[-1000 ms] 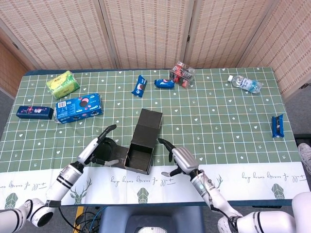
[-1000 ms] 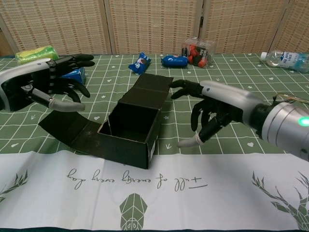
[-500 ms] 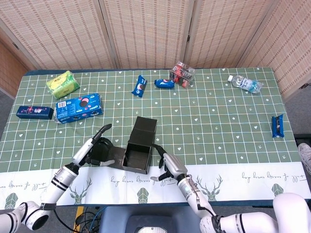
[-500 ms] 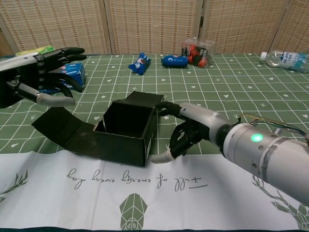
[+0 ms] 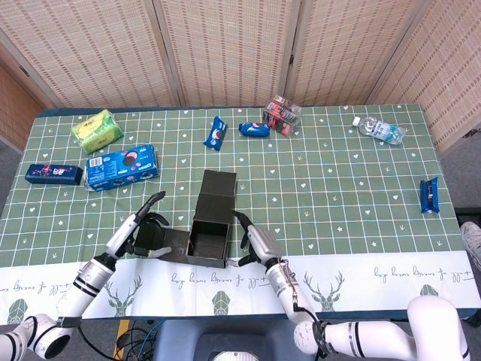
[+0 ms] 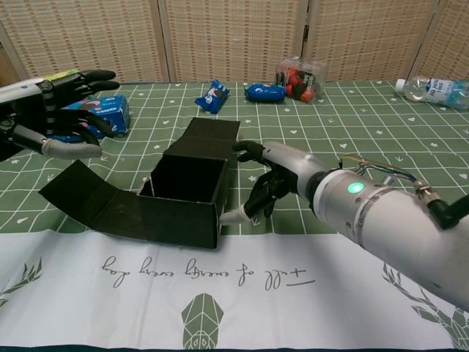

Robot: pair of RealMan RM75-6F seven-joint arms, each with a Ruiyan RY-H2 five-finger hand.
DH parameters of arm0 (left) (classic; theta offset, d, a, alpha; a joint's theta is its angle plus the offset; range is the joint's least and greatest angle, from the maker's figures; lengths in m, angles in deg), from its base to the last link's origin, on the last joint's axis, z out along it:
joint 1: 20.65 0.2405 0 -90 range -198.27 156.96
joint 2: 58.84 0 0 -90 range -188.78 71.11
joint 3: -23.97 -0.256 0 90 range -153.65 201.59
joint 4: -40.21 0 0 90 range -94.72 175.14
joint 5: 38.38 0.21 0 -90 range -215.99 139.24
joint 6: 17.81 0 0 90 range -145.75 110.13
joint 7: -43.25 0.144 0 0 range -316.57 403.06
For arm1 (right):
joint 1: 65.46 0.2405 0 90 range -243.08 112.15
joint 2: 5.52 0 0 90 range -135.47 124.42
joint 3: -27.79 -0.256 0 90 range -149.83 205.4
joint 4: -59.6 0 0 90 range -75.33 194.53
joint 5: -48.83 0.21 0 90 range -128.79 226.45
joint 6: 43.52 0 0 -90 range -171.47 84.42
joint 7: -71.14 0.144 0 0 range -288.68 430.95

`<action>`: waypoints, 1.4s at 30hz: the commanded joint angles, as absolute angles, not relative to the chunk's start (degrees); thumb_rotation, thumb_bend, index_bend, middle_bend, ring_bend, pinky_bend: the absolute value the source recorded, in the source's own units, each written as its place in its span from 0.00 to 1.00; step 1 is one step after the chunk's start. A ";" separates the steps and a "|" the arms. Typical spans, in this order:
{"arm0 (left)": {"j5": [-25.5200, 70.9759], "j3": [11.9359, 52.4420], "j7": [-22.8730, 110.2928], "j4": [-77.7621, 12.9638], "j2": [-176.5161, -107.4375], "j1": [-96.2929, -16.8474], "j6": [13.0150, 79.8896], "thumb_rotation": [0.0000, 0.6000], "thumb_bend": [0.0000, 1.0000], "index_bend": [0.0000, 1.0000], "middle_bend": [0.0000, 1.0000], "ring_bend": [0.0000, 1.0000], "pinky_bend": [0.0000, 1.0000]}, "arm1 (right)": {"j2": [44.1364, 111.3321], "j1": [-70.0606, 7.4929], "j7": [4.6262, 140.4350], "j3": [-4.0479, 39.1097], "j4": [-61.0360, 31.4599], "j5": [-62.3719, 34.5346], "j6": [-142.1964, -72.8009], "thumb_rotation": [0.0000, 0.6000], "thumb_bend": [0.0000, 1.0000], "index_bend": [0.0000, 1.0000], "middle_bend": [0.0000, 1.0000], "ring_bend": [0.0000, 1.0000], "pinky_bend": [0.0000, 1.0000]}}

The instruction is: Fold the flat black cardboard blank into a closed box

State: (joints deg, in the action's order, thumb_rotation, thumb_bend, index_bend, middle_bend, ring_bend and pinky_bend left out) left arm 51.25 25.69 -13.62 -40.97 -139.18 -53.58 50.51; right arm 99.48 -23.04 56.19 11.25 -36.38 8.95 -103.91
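— Hand on the right (image 6: 265,192) sits just beside the black box (image 5: 210,224), at its right wall, fingers open, gripping nothing. Touching? I can't tell.

— And the left hand (image 5: 143,230)?

— Fingers spread, released, over the flat side flap (image 6: 88,192) that lies out to the box's left on the tabletop (image 5: 346,195).

— So where's the work?

— The box stands open-topped near the front edge, between both hands, its long axis running away from the robot, lid flap (image 5: 216,183) at the far end. The left hand is nearer the loose flap; folding it up looks like the next move.
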 commanded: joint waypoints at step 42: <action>52.95 25.13 -16.73 -40.45 -138.43 -52.36 52.50 1.00 0.15 0.03 0.01 0.36 0.43 | 108.26 -20.76 53.07 9.37 -28.17 10.04 -103.96 1.00 0.01 0.00 0.14 0.52 0.56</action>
State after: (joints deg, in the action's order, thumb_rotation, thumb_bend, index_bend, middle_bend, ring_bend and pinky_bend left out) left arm 52.94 25.13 -16.74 -40.45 -138.43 -52.36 52.51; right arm 108.25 -20.80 53.13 9.38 -28.21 10.05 -104.03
